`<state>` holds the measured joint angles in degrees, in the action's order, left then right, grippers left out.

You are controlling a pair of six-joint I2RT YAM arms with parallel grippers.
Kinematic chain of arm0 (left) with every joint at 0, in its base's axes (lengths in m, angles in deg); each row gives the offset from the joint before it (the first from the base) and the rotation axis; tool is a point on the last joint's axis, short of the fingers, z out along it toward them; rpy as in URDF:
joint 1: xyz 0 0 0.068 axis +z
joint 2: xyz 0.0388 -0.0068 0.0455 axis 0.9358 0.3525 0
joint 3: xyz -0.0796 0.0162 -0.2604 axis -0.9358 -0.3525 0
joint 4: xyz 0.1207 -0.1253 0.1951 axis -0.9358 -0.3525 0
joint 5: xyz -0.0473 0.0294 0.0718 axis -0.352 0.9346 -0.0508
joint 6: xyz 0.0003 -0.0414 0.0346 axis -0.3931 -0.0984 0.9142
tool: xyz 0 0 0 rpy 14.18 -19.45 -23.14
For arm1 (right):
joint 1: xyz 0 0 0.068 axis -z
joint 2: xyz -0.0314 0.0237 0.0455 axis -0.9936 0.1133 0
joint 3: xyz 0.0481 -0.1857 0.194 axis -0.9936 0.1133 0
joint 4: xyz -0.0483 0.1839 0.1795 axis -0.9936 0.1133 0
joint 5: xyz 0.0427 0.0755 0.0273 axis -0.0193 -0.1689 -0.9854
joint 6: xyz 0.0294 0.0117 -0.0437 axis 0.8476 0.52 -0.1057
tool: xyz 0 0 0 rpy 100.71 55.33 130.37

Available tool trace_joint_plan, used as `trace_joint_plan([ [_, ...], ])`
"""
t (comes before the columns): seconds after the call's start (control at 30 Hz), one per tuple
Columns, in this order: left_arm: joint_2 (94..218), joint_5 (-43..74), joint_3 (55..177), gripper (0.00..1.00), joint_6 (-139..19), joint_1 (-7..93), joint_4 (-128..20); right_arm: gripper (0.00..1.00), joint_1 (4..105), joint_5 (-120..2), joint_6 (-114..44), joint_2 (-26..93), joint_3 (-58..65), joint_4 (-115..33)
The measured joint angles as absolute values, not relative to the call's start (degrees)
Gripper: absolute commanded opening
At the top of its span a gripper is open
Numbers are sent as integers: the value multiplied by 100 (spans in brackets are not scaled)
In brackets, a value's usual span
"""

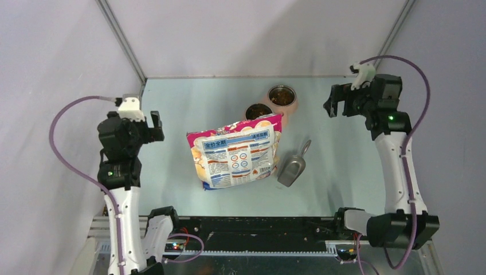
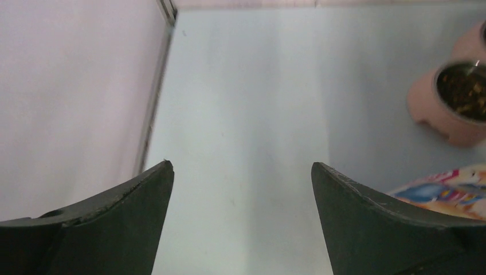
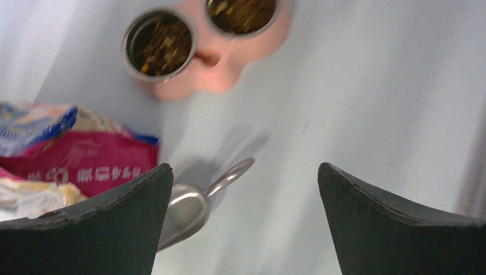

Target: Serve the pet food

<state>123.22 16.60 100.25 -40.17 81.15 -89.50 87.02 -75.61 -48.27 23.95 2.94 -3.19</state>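
Dark-brown pet food fills both metal cups of a pink double bowl at the back middle; it also shows in the right wrist view and in the left wrist view. A pink-white-blue printed bag lies mid-table, partly covering the nearer cup. A grey metal scoop lies empty to the bag's right, also in the right wrist view. My left gripper is open and empty, raised left of the bag. My right gripper is open and empty, raised right of the bowl.
The pale table is walled by grey panels at the left, back and right. The arm bases and a black rail run along the near edge.
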Motion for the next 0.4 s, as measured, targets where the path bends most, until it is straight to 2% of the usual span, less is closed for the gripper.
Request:
trace_joint_plan([
  [0.27, 12674, 1518, 11627, 100, -4181, 8117, -9009, 100, 8914, -6763, -4219, 2111, -591, -653],
  [0.4, 12696, 1225, 11828, 100, -4282, 8124, -9042, 100, 9159, -6783, -3935, 2098, -857, -764],
])
